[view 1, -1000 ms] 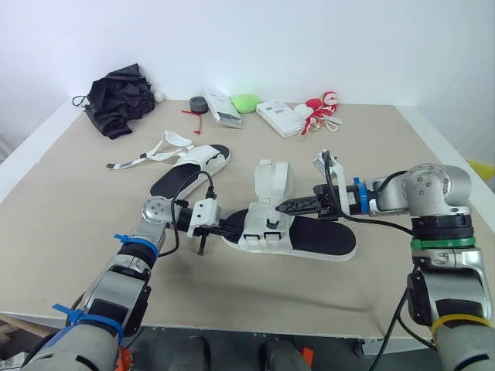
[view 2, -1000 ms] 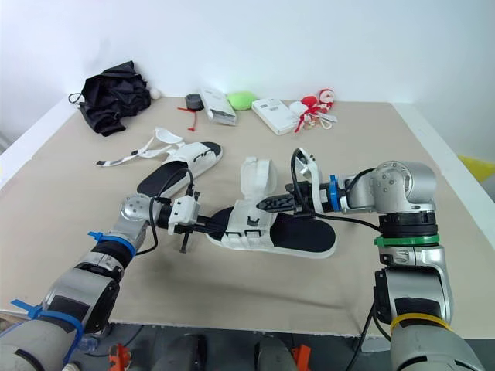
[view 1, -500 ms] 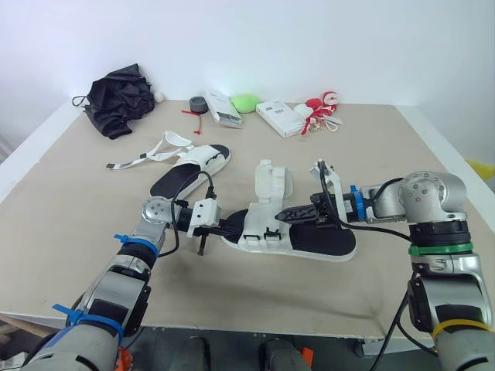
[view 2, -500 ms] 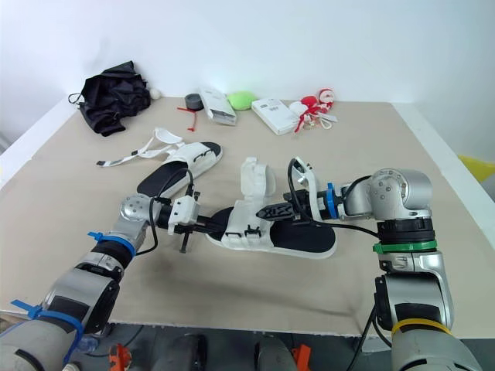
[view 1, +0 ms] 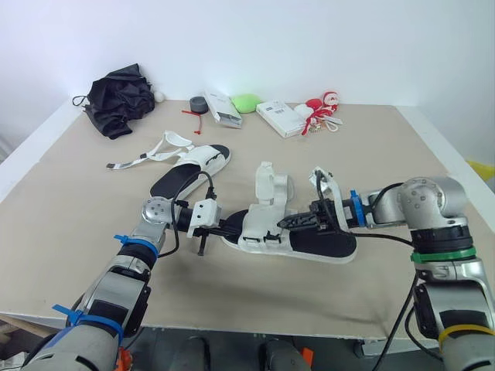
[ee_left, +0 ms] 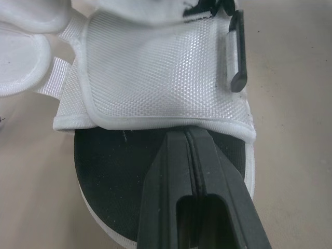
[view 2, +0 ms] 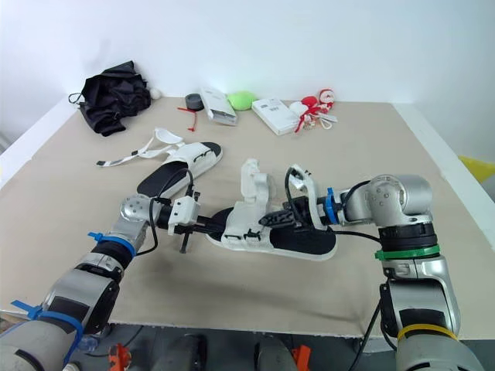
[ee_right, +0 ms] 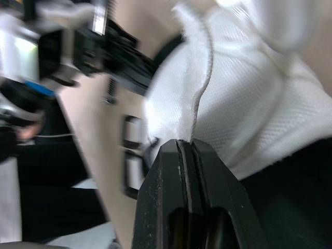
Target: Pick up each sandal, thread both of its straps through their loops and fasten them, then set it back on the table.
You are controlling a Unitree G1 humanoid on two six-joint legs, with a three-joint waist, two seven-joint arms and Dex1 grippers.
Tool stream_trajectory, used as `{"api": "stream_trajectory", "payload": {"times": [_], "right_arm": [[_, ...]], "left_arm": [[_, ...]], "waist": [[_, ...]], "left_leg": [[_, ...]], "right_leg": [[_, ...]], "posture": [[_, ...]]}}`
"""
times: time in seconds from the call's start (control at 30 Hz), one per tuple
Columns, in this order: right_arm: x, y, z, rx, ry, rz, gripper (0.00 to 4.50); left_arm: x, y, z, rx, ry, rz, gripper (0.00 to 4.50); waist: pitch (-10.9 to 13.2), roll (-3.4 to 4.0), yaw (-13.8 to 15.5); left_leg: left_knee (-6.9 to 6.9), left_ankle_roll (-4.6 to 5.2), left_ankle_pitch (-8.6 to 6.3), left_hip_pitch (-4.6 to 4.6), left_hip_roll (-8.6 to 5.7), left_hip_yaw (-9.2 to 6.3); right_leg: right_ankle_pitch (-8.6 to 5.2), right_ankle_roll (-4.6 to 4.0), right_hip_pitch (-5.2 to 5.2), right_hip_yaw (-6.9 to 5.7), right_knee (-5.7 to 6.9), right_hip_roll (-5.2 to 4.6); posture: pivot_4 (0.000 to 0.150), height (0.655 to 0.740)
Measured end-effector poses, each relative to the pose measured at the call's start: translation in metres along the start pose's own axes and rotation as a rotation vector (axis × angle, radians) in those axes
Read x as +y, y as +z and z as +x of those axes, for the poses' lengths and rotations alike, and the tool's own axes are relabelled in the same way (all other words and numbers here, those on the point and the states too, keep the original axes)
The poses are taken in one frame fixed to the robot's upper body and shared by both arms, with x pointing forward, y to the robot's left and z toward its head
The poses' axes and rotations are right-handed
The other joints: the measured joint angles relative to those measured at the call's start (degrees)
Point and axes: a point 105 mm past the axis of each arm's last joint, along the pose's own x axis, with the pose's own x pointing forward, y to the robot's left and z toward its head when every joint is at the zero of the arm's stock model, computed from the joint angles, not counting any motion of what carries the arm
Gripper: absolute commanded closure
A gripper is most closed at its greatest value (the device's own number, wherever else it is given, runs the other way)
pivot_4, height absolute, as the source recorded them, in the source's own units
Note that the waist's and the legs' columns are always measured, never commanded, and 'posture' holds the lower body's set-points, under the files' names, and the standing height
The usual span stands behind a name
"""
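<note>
A black-soled sandal (view 1: 325, 239) with white mesh straps (view 1: 267, 216) lies at the table's middle. My left gripper (view 1: 232, 226) is shut, its fingertips (ee_left: 188, 137) resting on the black insole at the sandal's toe end, just below the front strap. My right gripper (view 1: 285, 221) reaches in from the heel side and is shut on the edge of the white strap (ee_right: 199, 98). The strap's free flap (view 1: 271, 182) stands curled up behind it. A second sandal (view 1: 189, 175) lies to the far left, its straps (view 1: 147, 158) loose on the table.
Along the back edge sit a black cloth bundle (view 1: 117, 94), a tape roll (view 1: 198, 103), a white box (view 1: 220, 108), a green object (view 1: 247, 102), another white box (view 1: 280, 117) and red-white items (view 1: 321, 108). The table's right edge (view 1: 445, 151) runs beside my right arm.
My right gripper has dropped lower over the sandal and stayed shut at the strap. The strap's flap still stands curled up. The left gripper has stayed put.
</note>
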Motion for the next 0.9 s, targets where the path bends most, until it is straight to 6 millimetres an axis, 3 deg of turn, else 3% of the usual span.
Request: {"api": "stream_trajectory", "payload": {"times": [0.13, 0.17, 0.3, 0.53, 0.9], "right_arm": [[-0.003, -0.002, 0.005, -0.006, -0.036, -0.051, 4.4], [-0.004, -0.001, 0.005, -0.015, -0.036, -0.055, 3.78], [0.003, 0.001, 0.003, -0.032, 0.019, -0.058, 2.15], [0.018, 0.012, -0.013, -0.084, 0.105, -0.057, 2.15], [0.013, 0.011, -0.005, -0.084, 0.091, -0.039, 2.15]], "left_arm": [[0.0, 0.0, 0.0, 0.0, 0.001, -0.001, 4.5], [0.0, 0.0, 0.0, 0.0, 0.003, -0.001, 4.5], [0.0, 0.0, 0.0, 0.0, 0.007, -0.001, 4.5], [0.0, 0.0, 0.0, 0.0, 0.006, -0.001, 4.5], [0.001, 0.0, 0.0, 0.0, 0.009, -0.002, 4.5]], "waist": [[-0.02, 0.0, 0.0], [-0.02, 0.0, 0.0], [-0.01, -0.01, 0.0], [0.0, -0.01, 0.0], [0.0, 0.0, 0.0]], "left_leg": [[0.0, 0.02, -0.02, 0.01, 0.01, 0.01], [0.01, 0.02, -0.02, 0.01, 0.01, 0.01], [0.01, 0.02, -0.02, 0.01, 0.01, 0.0], [0.01, 0.02, -0.02, 0.01, 0.0, -0.03], [0.01, 0.02, -0.02, 0.01, 0.0, -0.02]], "right_leg": [[-0.01, -0.02, 0.01, -0.02, 0.0, 0.03], [-0.01, -0.02, 0.01, -0.02, 0.0, 0.02], [-0.01, -0.02, 0.01, -0.01, 0.0, 0.02], [-0.01, -0.02, 0.01, 0.0, 0.0, 0.0], [-0.01, -0.02, -0.01, 0.02, 0.0, -0.02]], "posture": [[0.15, 0.74], [0.15, 0.74], [0.15, 0.74], [0.15, 0.74], [0.15, 0.74]]}}
